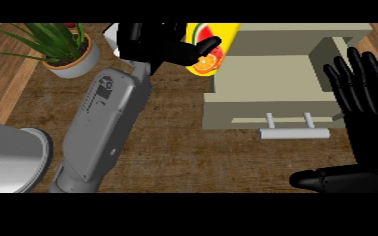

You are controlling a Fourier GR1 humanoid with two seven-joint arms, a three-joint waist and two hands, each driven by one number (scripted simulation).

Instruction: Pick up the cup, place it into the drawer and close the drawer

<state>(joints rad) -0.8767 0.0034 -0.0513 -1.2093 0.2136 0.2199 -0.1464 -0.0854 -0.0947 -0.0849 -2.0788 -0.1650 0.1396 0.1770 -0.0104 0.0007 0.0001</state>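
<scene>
A yellow cup [209, 62] with a fruit print is held tilted at the upper middle of the head view. My left hand [155, 47] is curled round it, its thumb lying across the cup's face. The cup hangs over the left rear corner of the open beige drawer [258, 80], whose inside shows bare. The drawer's pale bar handle [293, 132] points toward me. My right hand [359, 105] stands open at the right edge beside the drawer, fingers up, touching nothing.
A potted plant [68, 47] in a grey pot stands at the upper left on the wooden counter [177, 155]. A grey rounded object [18, 160] sits at the lower left edge. The beige cabinet body [295, 32] lies behind the drawer.
</scene>
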